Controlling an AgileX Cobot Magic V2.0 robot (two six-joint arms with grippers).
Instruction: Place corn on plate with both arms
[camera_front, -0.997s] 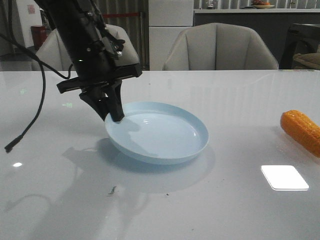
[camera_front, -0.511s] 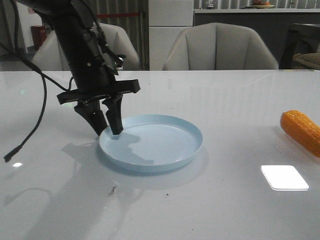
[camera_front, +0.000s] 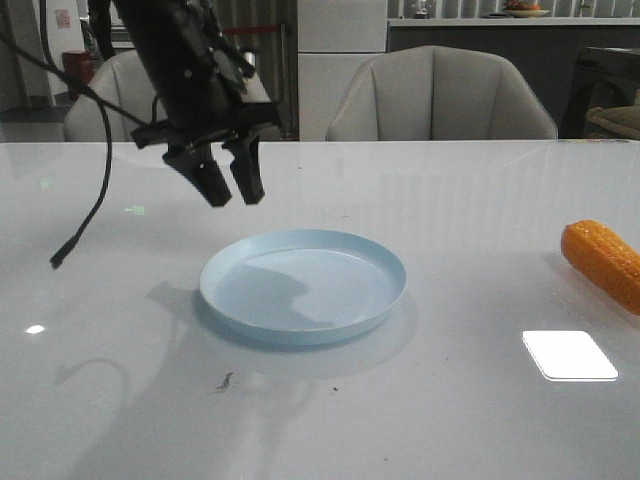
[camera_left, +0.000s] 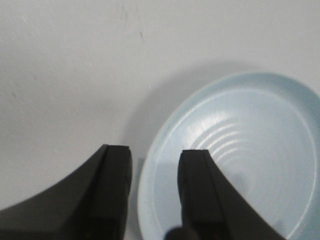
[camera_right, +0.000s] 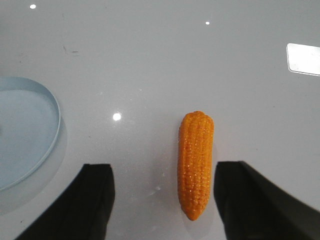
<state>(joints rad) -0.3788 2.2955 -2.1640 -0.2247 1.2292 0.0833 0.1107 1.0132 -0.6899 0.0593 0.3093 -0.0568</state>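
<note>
The plate (camera_front: 303, 286) lies flat and empty near the middle of the white table (camera_front: 450, 420), while the corn (camera_front: 603, 262) lies on the bare surface at the right edge, well apart from the plate. The left gripper (camera_front: 231, 184) hangs above the table just beyond the plate's far-left rim, fingers spread with a clear gap, touching nothing. In the right wrist view the right gripper (camera_right: 162, 200) is spread wide above the corn (camera_right: 195, 163), its fingers (camera_right: 95, 192) on either side, apparently clear of the cob.

One corn (camera_front: 606, 263), one plate (camera_front: 303, 287), apparently two chairs (camera_front: 440, 95).
</note>
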